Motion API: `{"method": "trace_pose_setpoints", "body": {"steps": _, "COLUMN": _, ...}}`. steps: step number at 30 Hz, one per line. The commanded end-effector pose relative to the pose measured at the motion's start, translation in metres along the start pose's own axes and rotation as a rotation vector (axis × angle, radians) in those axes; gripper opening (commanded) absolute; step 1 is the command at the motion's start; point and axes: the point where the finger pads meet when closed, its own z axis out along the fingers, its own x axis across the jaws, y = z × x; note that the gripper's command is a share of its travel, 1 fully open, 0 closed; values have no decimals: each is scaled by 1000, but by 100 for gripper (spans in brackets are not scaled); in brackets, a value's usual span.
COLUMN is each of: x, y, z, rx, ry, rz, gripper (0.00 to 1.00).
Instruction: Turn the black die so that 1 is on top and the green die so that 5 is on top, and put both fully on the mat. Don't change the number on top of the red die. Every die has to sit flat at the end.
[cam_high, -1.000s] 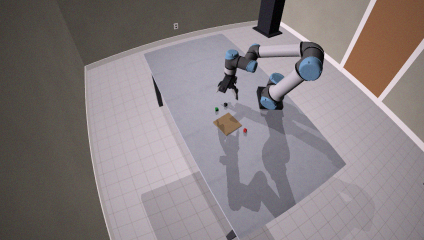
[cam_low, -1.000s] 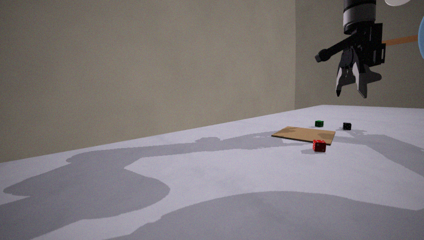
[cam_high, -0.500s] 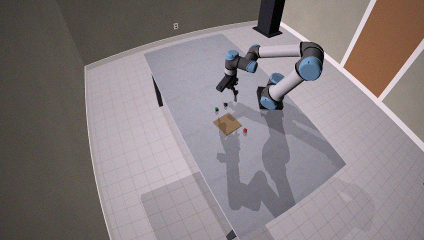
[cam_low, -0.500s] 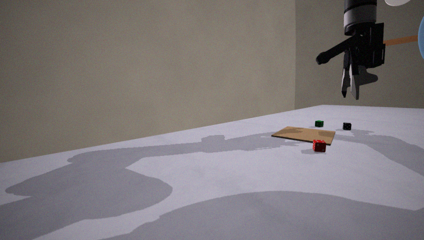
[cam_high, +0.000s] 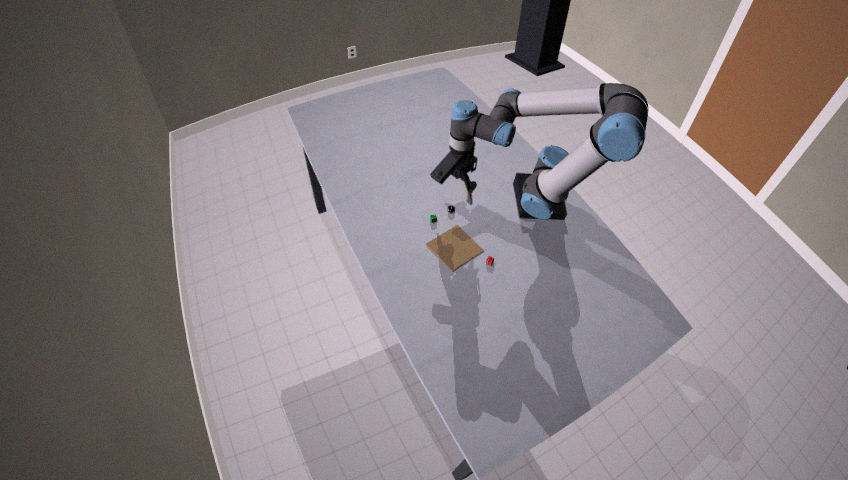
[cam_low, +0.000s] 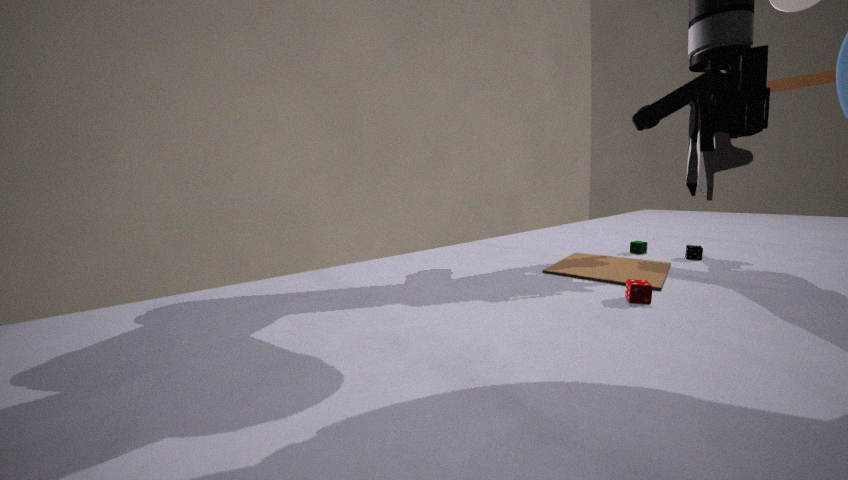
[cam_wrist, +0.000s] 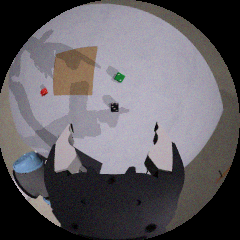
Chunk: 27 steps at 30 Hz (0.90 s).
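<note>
The black die (cam_high: 451, 209) (cam_low: 693, 252) (cam_wrist: 114, 107) sits flat on the table beyond one corner of the mat, not on it. The green die (cam_high: 433, 218) (cam_low: 638, 247) (cam_wrist: 119, 77) sits flat on the table near it, also off the mat. The red die (cam_high: 490, 260) (cam_low: 638, 292) (cam_wrist: 44, 92) sits flat on the table beside the mat. The square brown mat (cam_high: 455, 261) (cam_low: 642, 278) (cam_wrist: 61, 87) lies flat. The top numbers are too small to read. My gripper (cam_low: 700, 193) (cam_wrist: 113, 123) is open and empty, high above the table near the black die.
The grey table (cam_high: 380, 178) (cam_low: 416, 356) (cam_wrist: 165, 65) bears the dice and the mat. The arm's base (cam_high: 538, 205) stands on the right of the dice in the top view. Shadows of the arm fall across the mat and table.
</note>
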Motion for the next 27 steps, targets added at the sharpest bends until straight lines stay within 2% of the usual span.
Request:
{"method": "trace_pose_setpoints", "body": {"steps": 1, "x": 0, "y": 0, "z": 0, "rx": 0, "ry": 1, "rz": 3, "gripper": 100}}
{"method": "trace_pose_setpoints", "body": {"steps": 2, "x": 0, "y": 0, "z": 0, "rx": 0, "ry": 1, "rz": 3, "gripper": 100}}
{"method": "trace_pose_setpoints", "body": {"steps": 3, "x": 0, "y": 0, "z": 0, "rx": 0, "ry": 1, "rz": 3, "gripper": 21}}
{"method": "trace_pose_setpoints", "body": {"steps": 27, "x": 0, "y": 0, "z": 0, "rx": 0, "ry": 1, "rz": 3, "gripper": 21}}
